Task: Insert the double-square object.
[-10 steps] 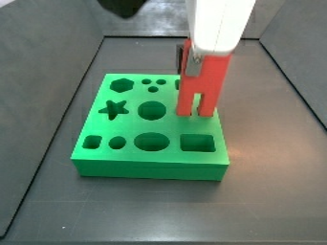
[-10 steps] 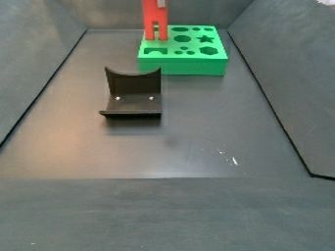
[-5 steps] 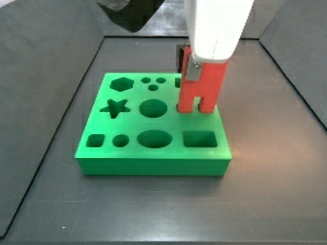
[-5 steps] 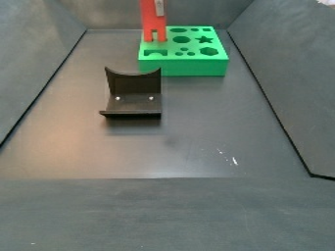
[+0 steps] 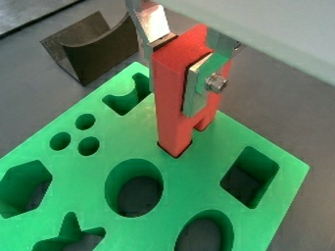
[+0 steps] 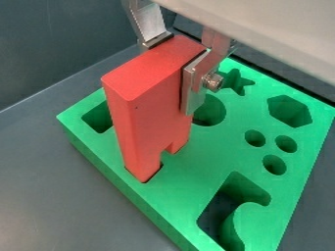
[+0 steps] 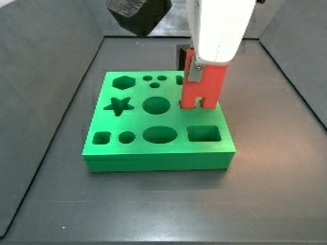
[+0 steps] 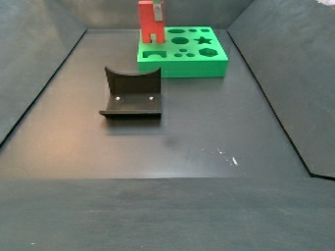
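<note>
My gripper (image 5: 186,61) is shut on the top of the red double-square object (image 5: 177,103), which stands upright over the green block with shaped holes (image 5: 124,221). Its leg ends reach into holes at the block's edge; it also shows in a wrist view (image 6: 144,113). In a side view the gripper (image 7: 198,65) holds the red piece (image 7: 205,88) at the block's (image 7: 160,158) far right part. In a side view the red piece (image 8: 151,25) stands at the left end of the green block (image 8: 197,61).
The dark fixture (image 8: 131,95) stands on the grey floor nearer than the block; it also shows in a wrist view (image 5: 89,51). Raised dark walls (image 8: 39,93) edge the floor on both sides.
The gripper has lowered the red piece, so its legs sit deeper in the green block. The block has shifted slightly in a side view.
</note>
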Controlling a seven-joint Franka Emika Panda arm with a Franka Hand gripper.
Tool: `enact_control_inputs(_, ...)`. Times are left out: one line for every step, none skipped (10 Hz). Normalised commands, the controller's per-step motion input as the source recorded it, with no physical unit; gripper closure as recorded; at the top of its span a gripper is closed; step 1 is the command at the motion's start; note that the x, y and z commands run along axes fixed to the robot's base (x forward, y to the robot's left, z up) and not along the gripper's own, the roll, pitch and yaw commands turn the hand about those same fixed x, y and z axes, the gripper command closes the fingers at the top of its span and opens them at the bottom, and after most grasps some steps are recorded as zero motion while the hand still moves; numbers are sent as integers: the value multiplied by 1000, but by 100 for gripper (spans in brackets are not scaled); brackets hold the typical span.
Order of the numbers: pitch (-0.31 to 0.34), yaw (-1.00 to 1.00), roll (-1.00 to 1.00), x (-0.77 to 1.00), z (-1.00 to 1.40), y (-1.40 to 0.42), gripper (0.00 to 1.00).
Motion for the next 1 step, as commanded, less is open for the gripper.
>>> enact_control_inputs(0, 0, 0, 0, 0, 0, 100)
